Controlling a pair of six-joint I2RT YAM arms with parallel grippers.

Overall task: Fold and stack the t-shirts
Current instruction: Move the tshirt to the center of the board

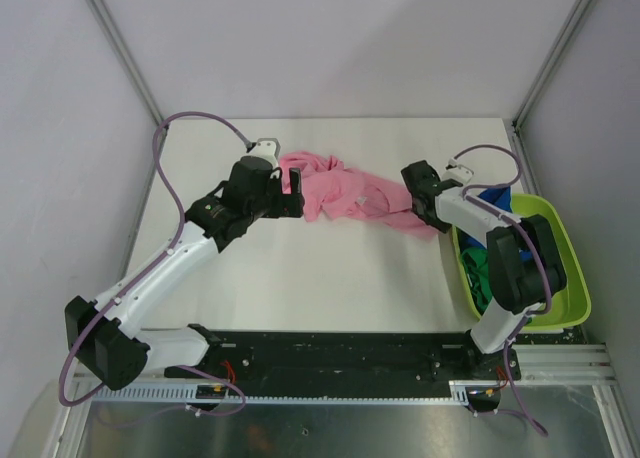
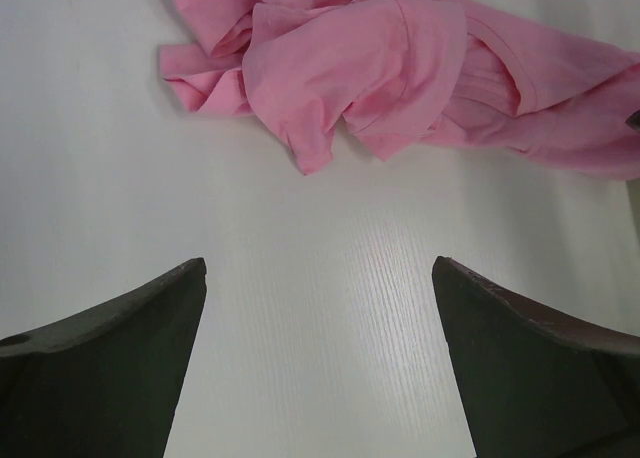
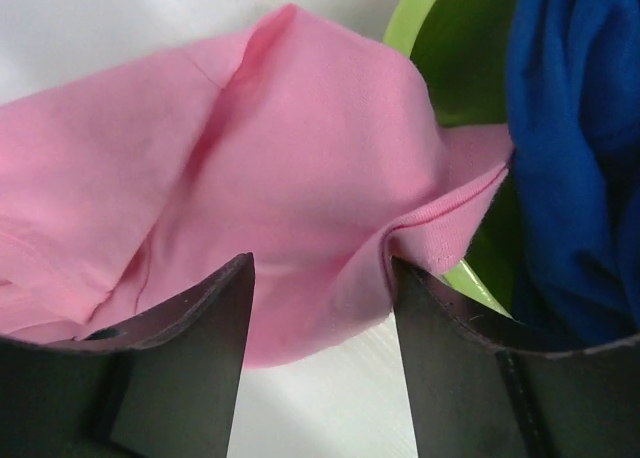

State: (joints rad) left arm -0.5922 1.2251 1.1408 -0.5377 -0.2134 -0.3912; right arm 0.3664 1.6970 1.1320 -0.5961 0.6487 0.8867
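While left arm (image 1: 165, 268) reaches forward, right arm (image 1: 470, 210) folded, pink t-shirt (image 1: 345, 193) between

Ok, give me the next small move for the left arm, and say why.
Probably ease the left gripper forward to the nearest edge of the pink t-shirt and close on it. Its jaws stand wide open over bare table, short of the crumpled shirt. The right gripper is open too, the shirt's other end loose between its fingers by the lime-green tub, so nothing holds the shirt yet.
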